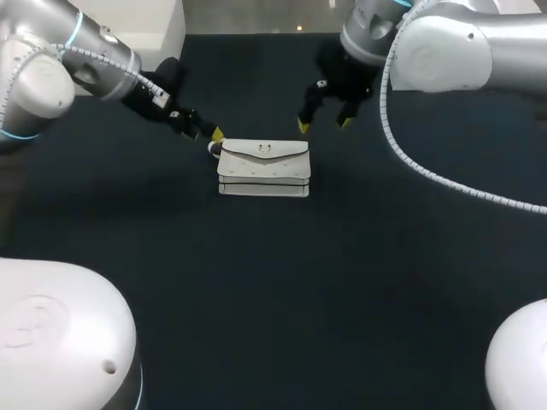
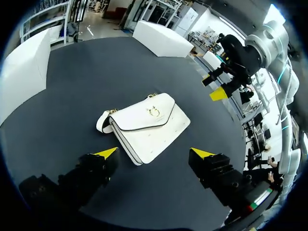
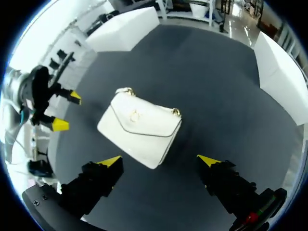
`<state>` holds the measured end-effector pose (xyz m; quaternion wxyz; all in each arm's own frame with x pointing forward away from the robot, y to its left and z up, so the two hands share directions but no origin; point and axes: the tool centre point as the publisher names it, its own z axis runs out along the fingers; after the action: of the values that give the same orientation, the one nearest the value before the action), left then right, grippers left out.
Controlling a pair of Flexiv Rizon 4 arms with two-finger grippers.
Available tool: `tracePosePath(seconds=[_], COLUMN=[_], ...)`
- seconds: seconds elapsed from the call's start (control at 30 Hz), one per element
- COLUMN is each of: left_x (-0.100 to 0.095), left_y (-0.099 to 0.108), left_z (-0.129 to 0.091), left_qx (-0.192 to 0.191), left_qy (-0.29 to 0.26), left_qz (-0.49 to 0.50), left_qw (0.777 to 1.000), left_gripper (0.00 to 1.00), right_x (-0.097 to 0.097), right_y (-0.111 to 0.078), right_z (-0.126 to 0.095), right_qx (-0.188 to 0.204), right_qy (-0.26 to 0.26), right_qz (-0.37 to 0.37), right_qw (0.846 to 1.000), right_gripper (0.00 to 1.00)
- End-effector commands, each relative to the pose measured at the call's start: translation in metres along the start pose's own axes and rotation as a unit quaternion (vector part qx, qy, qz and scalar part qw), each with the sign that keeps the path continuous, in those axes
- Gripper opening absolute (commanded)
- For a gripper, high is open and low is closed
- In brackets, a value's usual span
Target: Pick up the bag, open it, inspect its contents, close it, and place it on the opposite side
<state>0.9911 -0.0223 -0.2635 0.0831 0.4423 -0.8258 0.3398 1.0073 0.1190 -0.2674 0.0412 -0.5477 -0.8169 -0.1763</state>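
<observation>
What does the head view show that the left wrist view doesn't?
Only the head view: the left arm itself, coming in from the left, and its left gripper raised near the bag's left end. Only the left wrist view: that gripper's fingers spread wide, with the bag ahead of them and untouched. Both: the white bag, flap shut, on the dark table, and the right gripper open beyond it.

text: none legible | numbers: none | bag clasp (image 2: 154, 111): too small to read
</observation>
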Motion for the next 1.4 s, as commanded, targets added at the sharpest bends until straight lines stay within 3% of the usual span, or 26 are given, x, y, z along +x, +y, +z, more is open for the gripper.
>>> tracePosePath(seconds=[0.03, 0.33, 0.4, 0.43, 0.87, 1.13, 1.4], left_x=[-0.011, -0.015, -0.013, -0.009, -0.009, -0.017, -0.026], left_y=[0.005, 0.002, 0.000, -0.001, -0.001, 0.001, -0.002], left_z=[0.002, 0.009, 0.010, 0.009, 0.009, 0.018, 0.027], left_qx=[0.066, 0.078, 0.073, 0.070, 0.070, 0.066, 0.060], left_qy=[0.065, 0.098, 0.073, 0.018, 0.018, 0.128, 0.182], left_qz=[-0.179, -0.232, -0.213, -0.169, -0.169, -0.261, -0.310], left_qw=[0.979, 0.965, 0.972, 0.983, 0.983, 0.955, 0.931], left_gripper=[1.00, 1.00, 1.00, 1.00, 1.00, 1.00, 1.00], right_x=[-0.008, -0.010, -0.008, -0.008, -0.008, -0.009, -0.003], right_y=[-0.006, -0.004, -0.001, -0.001, -0.001, 0.003, 0.007], right_z=[0.001, 0.005, 0.007, 0.007, 0.007, 0.018, 0.030], right_qx=[-0.066, -0.070, -0.055, -0.055, -0.055, -0.029, -0.051], right_qy=[0.087, 0.120, 0.112, 0.112, 0.112, 0.165, 0.212], right_qz=[0.217, 0.281, 0.260, 0.260, 0.260, 0.276, 0.257], right_qw=[0.970, 0.949, 0.958, 0.958, 0.958, 0.947, 0.941], right_gripper=[1.00, 1.00, 1.00, 1.00, 1.00, 1.00, 1.00])
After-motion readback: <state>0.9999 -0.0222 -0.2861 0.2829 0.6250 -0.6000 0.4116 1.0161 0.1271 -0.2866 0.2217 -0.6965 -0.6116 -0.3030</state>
